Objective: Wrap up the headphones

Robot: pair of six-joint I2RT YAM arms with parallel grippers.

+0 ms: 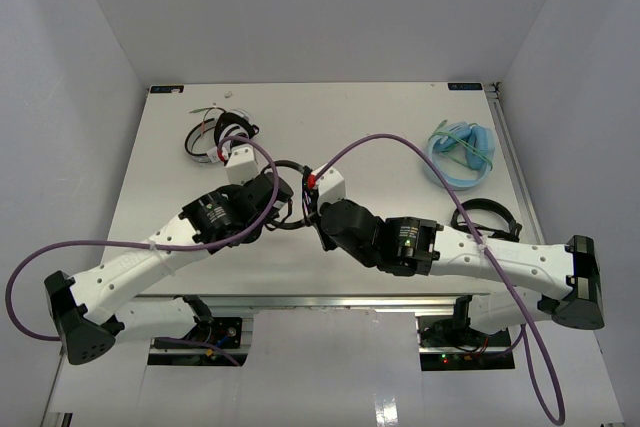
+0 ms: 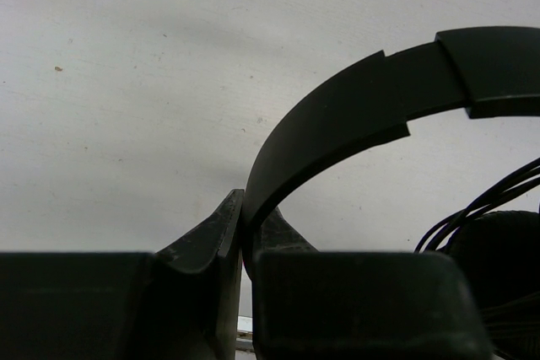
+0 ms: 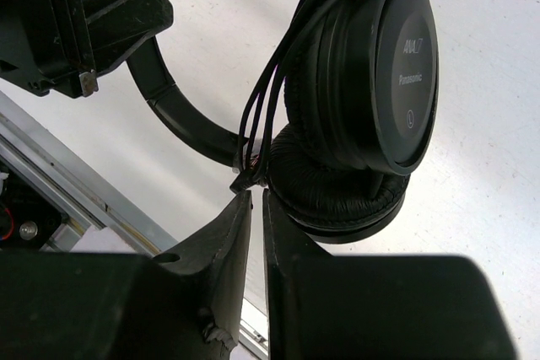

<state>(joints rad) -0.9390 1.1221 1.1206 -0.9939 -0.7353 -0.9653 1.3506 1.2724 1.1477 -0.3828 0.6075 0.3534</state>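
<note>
A pair of black over-ear headphones (image 3: pixel 363 124) hangs just above the middle of the flat white table (image 1: pixel 380 107), held between the two arms that meet there. The left gripper (image 2: pixel 245 212) has its two black fingers pressed together on the thin, curved black headband (image 2: pixel 354 94), which rises from between the tips and arcs away to the right in the left wrist view. In the right wrist view the two round black earcups (image 3: pixel 396 73) are stacked face to face. The outer one shows a smooth shell with small pale lettering, and the padded cushion of the other bulges out beneath it. Several strands of the long thin black cable (image 3: pixel 263 107) run over the top of the cups and down their side, gathering into a bundle that ends right at the right gripper (image 3: pixel 256 204). Its fingers are drawn almost together with only a thin slit between them. They seem to nip the end of that bundle, though the contact itself is hard to make out.

Towards the far left part of the table lies a white-and-black headset with a green lead (image 1: pixel 215 137). On the far right part of the table rests a light blue headset (image 1: pixel 462 154). Near the table's right edge, just beside the right arm's forearm, sits a second black pair (image 1: pixel 487 219).
</note>
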